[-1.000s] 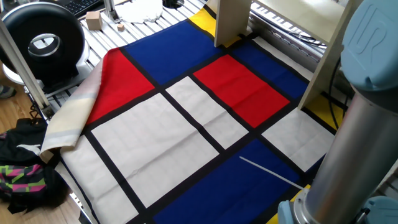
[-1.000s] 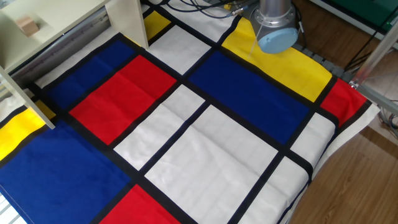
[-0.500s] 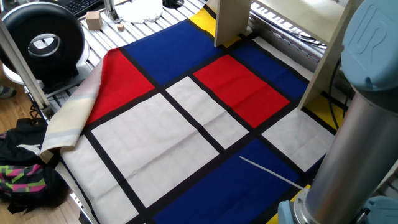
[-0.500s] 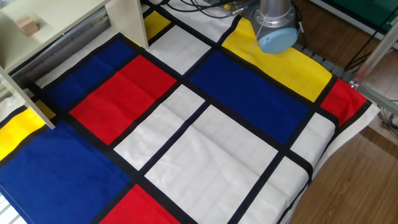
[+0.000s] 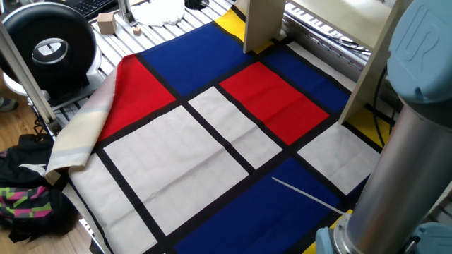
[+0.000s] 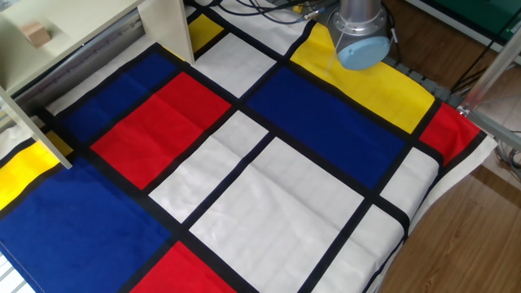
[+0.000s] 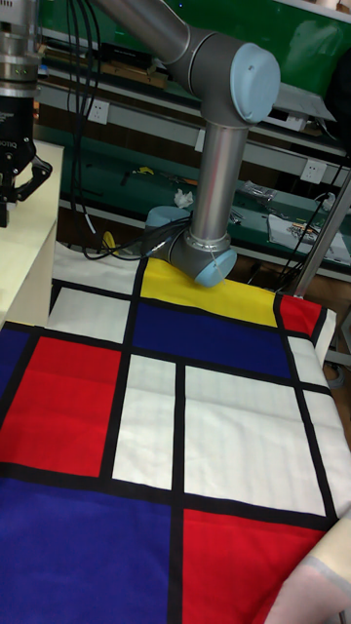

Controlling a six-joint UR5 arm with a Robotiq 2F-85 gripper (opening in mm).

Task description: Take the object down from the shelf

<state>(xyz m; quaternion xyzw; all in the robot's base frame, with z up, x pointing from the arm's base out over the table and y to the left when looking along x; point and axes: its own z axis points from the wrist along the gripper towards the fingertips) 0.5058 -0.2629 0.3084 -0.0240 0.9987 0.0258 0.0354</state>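
The object [image 6: 35, 32], a tiny tan block, rests on the flat board of the pale shelf [image 6: 98, 20] at the upper left of the other fixed view. In one fixed view the shelf's uprights [image 5: 262, 25] stand at the far edge of the checkered cloth, and the block is hidden there. My gripper [image 7: 8, 200] appears only in the tall fixed view, at the top left edge, hanging over the shelf top [image 7: 24, 234]. The frame edge cuts its fingers off, so their spread is unclear. Nothing shows between them.
A red, blue, white and yellow cloth [image 6: 269, 187] covers the table. The arm's base [image 6: 359, 37] stands at its far side. A larger pale wooden cube [image 5: 106, 23] and a black round device [image 5: 49, 46] sit beyond the cloth's left corner.
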